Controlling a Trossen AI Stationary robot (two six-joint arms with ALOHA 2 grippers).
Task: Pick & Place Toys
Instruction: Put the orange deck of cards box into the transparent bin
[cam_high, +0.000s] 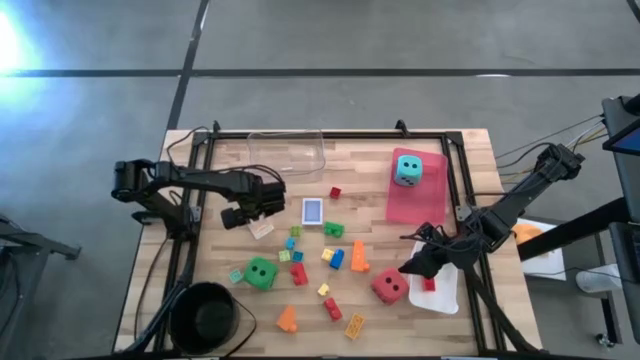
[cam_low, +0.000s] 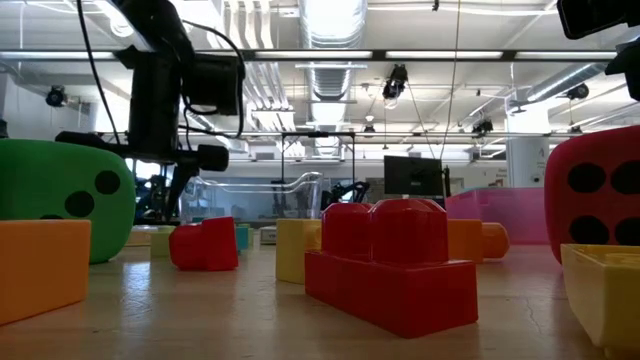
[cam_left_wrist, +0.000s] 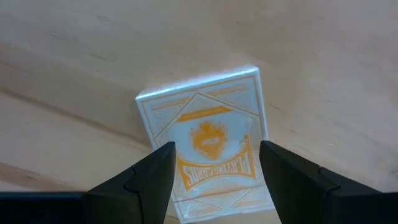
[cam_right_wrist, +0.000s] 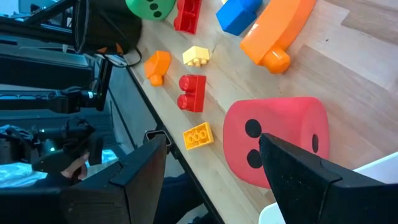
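- While the left gripper (cam_left_wrist: 214, 163) hangs over a white-and-orange card box (cam_left_wrist: 208, 144) lying flat on the wooden table (cam_high: 420, 330), its fingers stand spread on either side of the box, gripping nothing
- Right gripper (cam_high: 412, 268) hovers by the white tray (cam_high: 446, 297), fingers parted and empty, the red die (cam_right_wrist: 277, 138) just ahead of them
- One red brick (cam_high: 428, 284) already lies in that white tray
- Teal die (cam_high: 406, 169) sits on the pink tray (cam_high: 420, 203)
- Blue card box (cam_high: 313, 211) lies mid-table, beside the left gripper
- Green die (cam_high: 261, 272) stands near the black bowl (cam_high: 208, 316); small bricks are scattered across the middle of the table
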